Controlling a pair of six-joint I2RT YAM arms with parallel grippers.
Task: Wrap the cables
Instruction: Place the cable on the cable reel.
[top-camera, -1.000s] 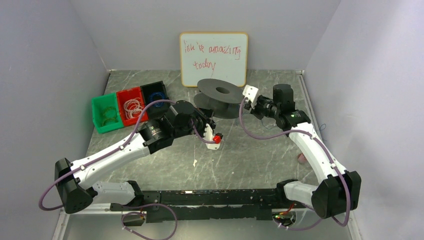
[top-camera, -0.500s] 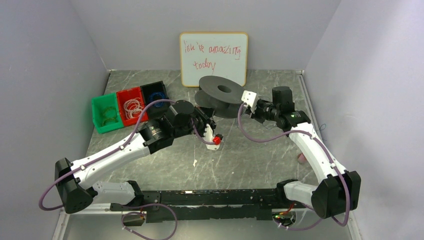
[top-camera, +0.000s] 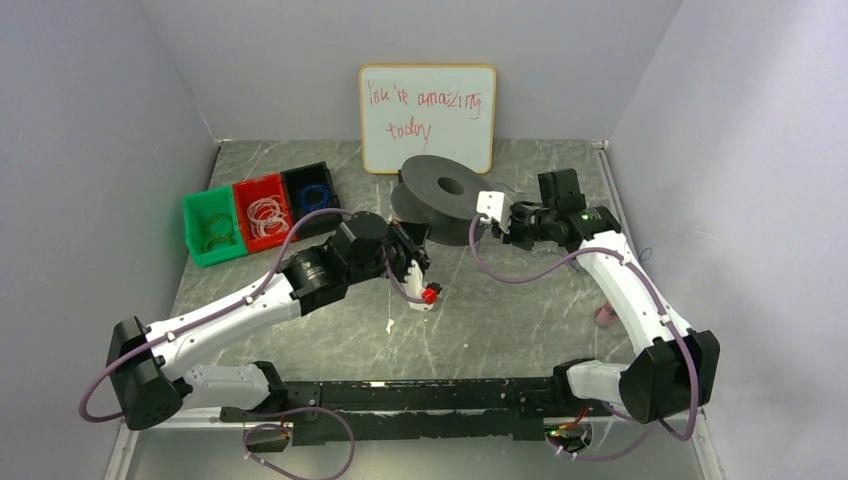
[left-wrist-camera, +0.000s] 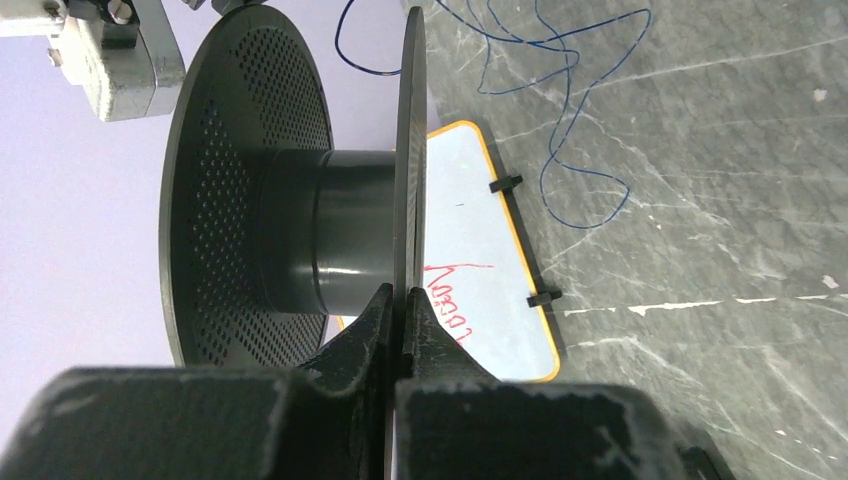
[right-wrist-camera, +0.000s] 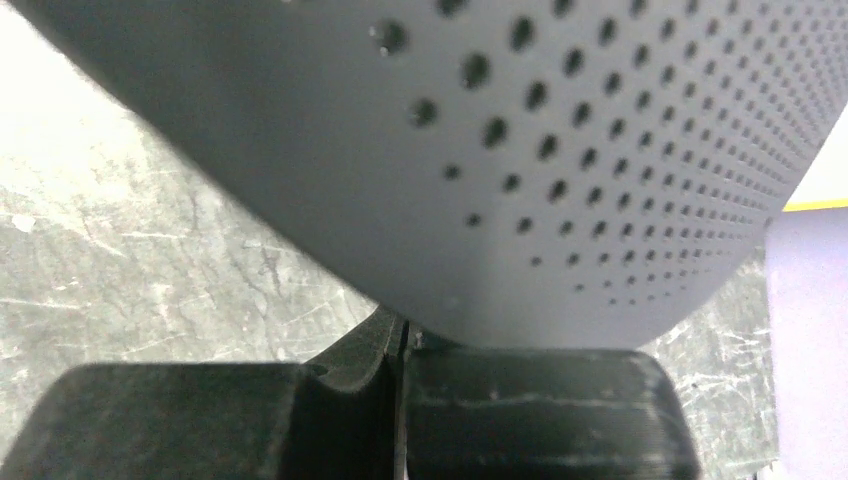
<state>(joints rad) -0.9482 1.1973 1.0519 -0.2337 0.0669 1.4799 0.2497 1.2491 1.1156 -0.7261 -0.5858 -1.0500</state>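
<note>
The left end effector (left-wrist-camera: 405, 300) is pinched tight on the thin flange of the black plastic spool (left-wrist-camera: 300, 235). The right end effector (right-wrist-camera: 403, 335) is closed on the spool's perforated flange. Beyond, the thin dark-blue cable (left-wrist-camera: 560, 120) lies in loose loops on the grey marbled bench (left-wrist-camera: 700, 300).

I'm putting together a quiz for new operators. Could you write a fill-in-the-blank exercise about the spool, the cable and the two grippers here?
1. The left gripper is shut on one flange of the spool, which is coloured ____.
2. The right gripper is shut on the flange dotted with small ____.
3. The thin blue cable lies in loose loops on the ____.
4. The writing on the whiteboard is ____.
Missing words: black; holes; table; red.
</note>
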